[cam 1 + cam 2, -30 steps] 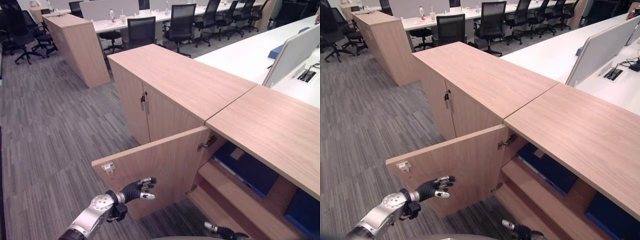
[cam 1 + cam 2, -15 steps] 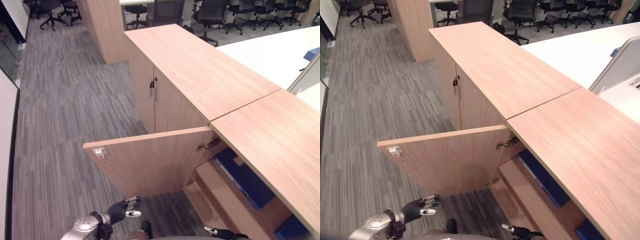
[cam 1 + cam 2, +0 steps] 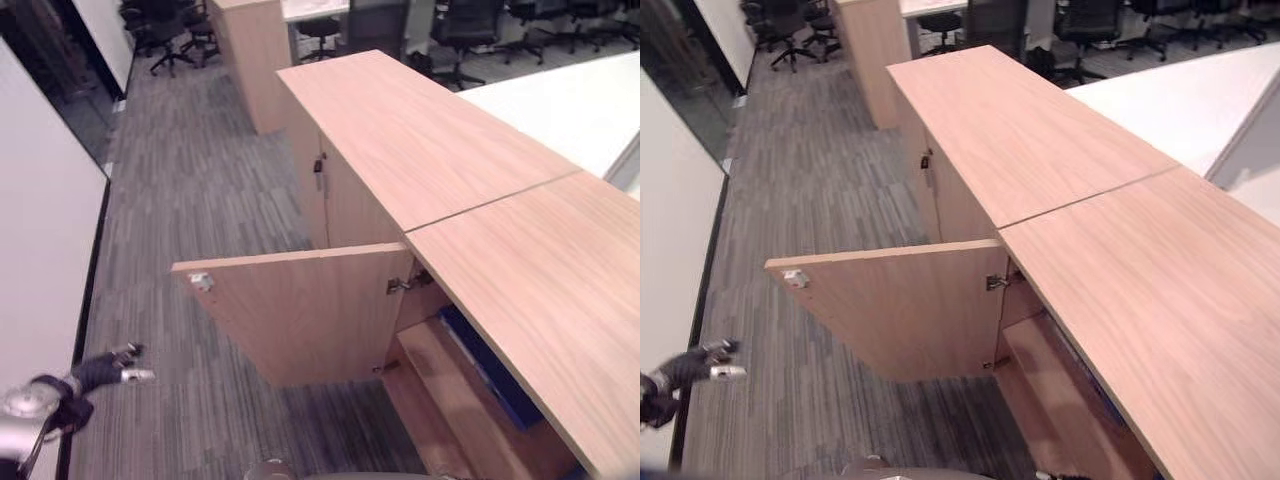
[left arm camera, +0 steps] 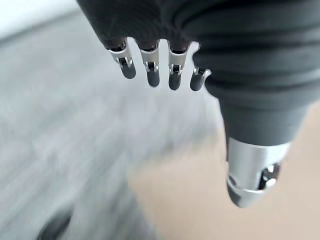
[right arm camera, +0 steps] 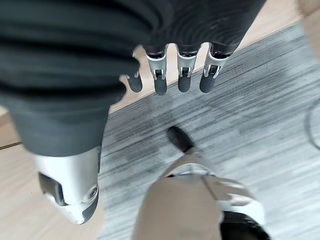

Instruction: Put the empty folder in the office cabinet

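Note:
The office cabinet (image 3: 520, 280) stands to my right with its wooden door (image 3: 300, 310) swung wide open over the carpet. Inside, under the top, a blue folder (image 3: 492, 368) lies on a wooden shelf (image 3: 440, 385). My left hand (image 3: 108, 366) hangs low at the far left, well away from the door, fingers straight and holding nothing. In the left wrist view the left hand's fingers (image 4: 150, 70) are over blurred carpet. In the right wrist view my right hand (image 5: 75, 75) has relaxed fingers (image 5: 182, 75) and is empty above the carpet beside the cabinet's base.
A white partition wall (image 3: 40, 250) rises close on the left. A second cabinet (image 3: 345, 195) with shut doors adjoins the open one. Another wooden cabinet (image 3: 252, 50) and office chairs (image 3: 465, 25) stand at the back. A white desk (image 3: 570, 95) lies beyond the cabinets.
The whole picture has shifted as the camera turned left. My left hand has swung from just in front of the open door out to the far left.

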### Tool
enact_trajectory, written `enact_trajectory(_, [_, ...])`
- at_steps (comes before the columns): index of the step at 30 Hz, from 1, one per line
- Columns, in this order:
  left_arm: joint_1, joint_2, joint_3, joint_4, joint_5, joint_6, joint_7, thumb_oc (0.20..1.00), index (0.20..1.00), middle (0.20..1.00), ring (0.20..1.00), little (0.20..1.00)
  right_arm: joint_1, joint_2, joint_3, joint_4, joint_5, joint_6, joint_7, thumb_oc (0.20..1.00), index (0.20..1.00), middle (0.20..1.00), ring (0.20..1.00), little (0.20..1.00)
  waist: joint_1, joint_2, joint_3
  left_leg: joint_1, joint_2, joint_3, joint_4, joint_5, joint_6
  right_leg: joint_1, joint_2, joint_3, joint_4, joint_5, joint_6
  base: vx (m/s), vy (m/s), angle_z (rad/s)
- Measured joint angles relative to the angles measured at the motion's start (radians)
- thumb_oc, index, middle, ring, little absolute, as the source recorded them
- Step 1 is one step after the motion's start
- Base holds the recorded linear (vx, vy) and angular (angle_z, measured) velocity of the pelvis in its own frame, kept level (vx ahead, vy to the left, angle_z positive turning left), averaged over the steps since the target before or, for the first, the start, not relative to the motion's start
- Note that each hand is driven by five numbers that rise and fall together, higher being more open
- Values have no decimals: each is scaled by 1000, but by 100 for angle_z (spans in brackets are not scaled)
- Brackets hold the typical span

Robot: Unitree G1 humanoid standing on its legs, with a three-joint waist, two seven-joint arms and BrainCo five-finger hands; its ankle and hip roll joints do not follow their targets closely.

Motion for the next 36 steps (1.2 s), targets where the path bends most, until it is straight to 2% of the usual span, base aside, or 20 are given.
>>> enact_trajectory(3, [-70, -6, 2, 5, 43, 1, 55, 1000, 1000, 1000, 1000, 1000, 0, 12, -17, -16, 0, 12, 2, 1000, 1000, 1000, 1000, 1000, -9, 7, -3, 31, -18, 7, -62, -9, -4, -22, -18, 2, 48, -2, 1, -15, 101, 4])
enact_trajectory(4, [-100, -5, 2, 14, 57, 1, 74, 1000, 1000, 1000, 1000, 1000, 1, 26, -19, -20, 0, 13, 5, 1000, 1000, 1000, 1000, 1000, -12, 0, -7, 34, -31, 8, -71, -10, -2, -32, -33, 8, 64, -2, 5, -20, 106, 1])
enact_trajectory(6, [-199, -13, -12, 65, 75, 0, 143, 1000, 1000, 1000, 1000, 1000, 2, 60, -19, -28, 0, 15, 17, 1000, 1000, 1000, 1000, 1000, -31, -7, -14, 36, -67, 9, -74, -24, 30, -50, -87, 15, 119, -8, 34, -21, 107, 3])
enact_trajectory(10, [-285, -79, -59, 82, 74, -6, 213, 1000, 1000, 1000, 1000, 1000, 29, 68, -20, -26, 1, 17, 17, 1000, 1000, 1000, 1000, 1000, -41, 21, -40, 27, -107, 13, -74, -43, 67, -78, -144, 29, 166, -6, 56, -18, 66, 1])
enact_trajectory(11, [-313, -124, -78, 90, 72, -12, 241, 1000, 1000, 1000, 1000, 1000, 44, 62, -20, -28, 1, 11, 15, 1000, 1000, 1000, 1000, 1000, -54, 35, -56, 25, -120, 19, -72, -50, 79, -87, -162, 39, 178, -3, 63, -25, 76, -9])
enact_trajectory(12, [-324, -134, -104, 98, 72, -21, 249, 1000, 1000, 1000, 1000, 1000, 40, 60, -21, -28, 1, 11, 15, 1000, 1000, 1000, 1000, 1000, -60, 41, -63, 23, -124, 22, -70, -53, 82, -93, -168, 42, 186, 0, 67, -21, 56, -12])
enact_trajectory(13, [-334, -152, -105, 113, 72, -29, 256, 1000, 1000, 1000, 1000, 1000, 40, 58, -16, -30, 1, 11, 14, 1000, 1000, 1000, 1000, 1000, -67, 43, -69, 17, -126, 27, -65, -55, 86, -100, -173, 47, 188, 0, 68, -16, 56, -9])
enact_trajectory(14, [-378, -186, -128, 191, 64, -54, 276, 1000, 1000, 1000, 1000, 1000, 41, 55, -14, -29, 1, 8, 13, 1000, 1000, 1000, 1000, 1000, -81, 42, -72, 17, -129, 32, -60, -56, 87, -101, -176, 51, 188, 2, 71, -15, 38, -10])
enact_trajectory(15, [-408, -205, -165, 252, 52, -53, 287, 1000, 1000, 1000, 1000, 1000, 37, 53, -16, -30, 1, 7, 12, 1000, 1000, 1000, 1000, 1000, -88, 44, -73, 17, -131, 34, -60, -57, 88, -106, -178, 56, 191, 3, 72, -15, 37, -13])
enact_trajectory(19, [-414, -262, -236, 272, 16, -67, 299, 1000, 1000, 1000, 1000, 1000, 35, 52, -20, -32, 34, 3, 0, 1000, 1000, 1000, 1000, 1000, -116, 44, -73, 14, -130, 58, -49, -56, 91, -125, -176, 78, 196, 7, 70, -20, 45, -19])
enact_trajectory(20, [-420, -309, -255, 271, 4, -73, 323, 1000, 1000, 1000, 1000, 1000, 45, 52, -23, -33, 43, 0, -9, 1000, 1000, 1000, 1000, 1000, -121, 44, -73, 16, -131, 62, -46, -57, 92, -129, -178, 82, 201, 8, 68, -14, 48, -6])
enact_trajectory(23, [-425, -341, -262, 262, -13, -82, 341, 1000, 1000, 1000, 1000, 1000, 53, 49, -27, -36, 58, -9, -24, 1000, 1000, 1000, 1000, 1000, -102, 43, -74, 14, -132, 60, -43, -58, 94, -133, -180, 80, 203, 8, 68, -15, 42, 4])
enact_trajectory(26, [-381, -440, -282, 165, -34, -89, 327, 1000, 1000, 1000, 1000, 1000, 56, 54, -32, -32, 58, -11, -33, 1000, 1000, 1000, 1000, 1000, -96, 34, -72, 14, -136, 59, -44, -60, 97, -133, -182, 79, 204, 11, 72, -4, 43, 2])
enact_trajectory(27, [-354, -494, -253, 156, -69, -78, 368, 1000, 1000, 1000, 1000, 1000, 65, 62, -37, -29, 61, -11, -36, 1000, 1000, 1000, 1000, 1000, -95, 23, -73, 14, -138, 59, -45, -61, 98, -132, -182, 79, 203, 12, 73, 0, 0, 0])
enact_trajectory(30, [-346, -482, -308, 155, -70, -78, 340, 1000, 1000, 1000, 1000, 1000, 68, 68, -39, -27, 70, -10, -42, 1000, 1000, 1000, 1000, 1000, -89, -5, -65, 14, -139, 60, -46, -62, 99, -135, -184, 79, 202, 12, 75, -3, 8, 1])
enact_trajectory(36, [-336, -513, -311, 156, -72, -79, 347, 1000, 1000, 1000, 1000, 1000, 68, 80, -39, -28, 78, -10, -57, 1000, 1000, 1000, 1000, 1000, -87, -24, -61, 13, -154, 61, -48, -69, 111, -135, -196, 80, 200, 22, 90, -1, 5, 0])
